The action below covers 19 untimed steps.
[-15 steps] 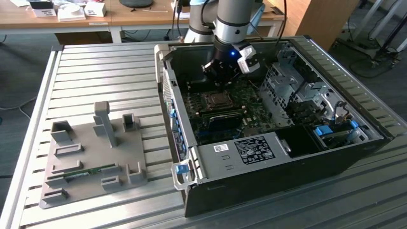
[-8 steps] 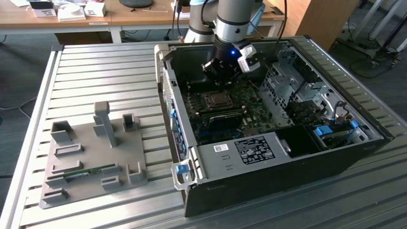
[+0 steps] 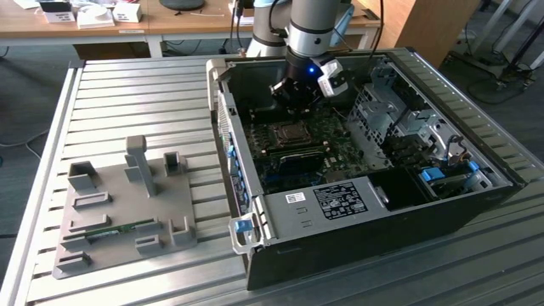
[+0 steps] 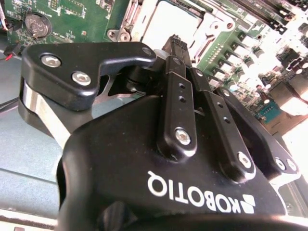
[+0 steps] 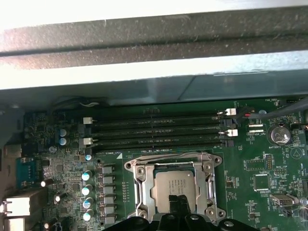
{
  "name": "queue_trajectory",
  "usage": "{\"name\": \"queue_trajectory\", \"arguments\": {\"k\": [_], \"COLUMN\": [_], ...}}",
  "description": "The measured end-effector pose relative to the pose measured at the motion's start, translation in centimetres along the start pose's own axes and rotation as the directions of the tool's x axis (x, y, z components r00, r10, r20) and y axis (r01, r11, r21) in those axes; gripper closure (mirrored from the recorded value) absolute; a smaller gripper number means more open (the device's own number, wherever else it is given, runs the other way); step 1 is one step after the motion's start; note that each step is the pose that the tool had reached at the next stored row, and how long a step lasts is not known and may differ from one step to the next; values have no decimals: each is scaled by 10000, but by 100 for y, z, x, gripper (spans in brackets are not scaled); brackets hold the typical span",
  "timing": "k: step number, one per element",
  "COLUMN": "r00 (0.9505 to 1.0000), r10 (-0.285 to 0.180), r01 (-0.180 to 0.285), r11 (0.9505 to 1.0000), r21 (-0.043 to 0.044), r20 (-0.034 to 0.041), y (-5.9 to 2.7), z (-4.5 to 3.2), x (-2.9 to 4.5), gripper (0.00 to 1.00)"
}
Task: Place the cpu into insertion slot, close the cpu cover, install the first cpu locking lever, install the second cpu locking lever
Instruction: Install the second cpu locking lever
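**Now: claw closed above the seated cpu**

Fingers pressed together and holding nothing, the claw (image 5: 179, 204) hovers just over the cpu (image 5: 175, 185), which lies in the insertion slot (image 5: 139, 185) with the cpu cover (image 5: 204, 166) framing it inside the computer case (image 3: 383, 210).

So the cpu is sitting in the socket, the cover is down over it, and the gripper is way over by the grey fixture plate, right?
Not quite. The gripper is inside the computer case, just above the cpu and its lowered cpu cover, not by the grey fixture plate. The exterior view shows this.
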<state>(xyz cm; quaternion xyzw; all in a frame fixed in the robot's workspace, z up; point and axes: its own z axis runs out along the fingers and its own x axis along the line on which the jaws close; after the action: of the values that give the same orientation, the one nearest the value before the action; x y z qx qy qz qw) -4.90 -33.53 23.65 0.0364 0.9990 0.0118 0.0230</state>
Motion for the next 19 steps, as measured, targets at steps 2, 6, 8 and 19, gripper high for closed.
{"name": "queue_trajectory", "arguments": {"k": [2,6,8,19], "r00": [10000,10000,10000,10000], "r10": [0,0,0,0], "r01": [0,0,0,0], "r11": [10000,10000,10000,10000], "r21": [-1,-2,-5,-2], "r20": [1,1,2,1], "y": [0,2,2,2], "z": [-12,-59,-62,-89], "x": [-1,-3,-3,-4], "gripper": [89,89,89,89]}}
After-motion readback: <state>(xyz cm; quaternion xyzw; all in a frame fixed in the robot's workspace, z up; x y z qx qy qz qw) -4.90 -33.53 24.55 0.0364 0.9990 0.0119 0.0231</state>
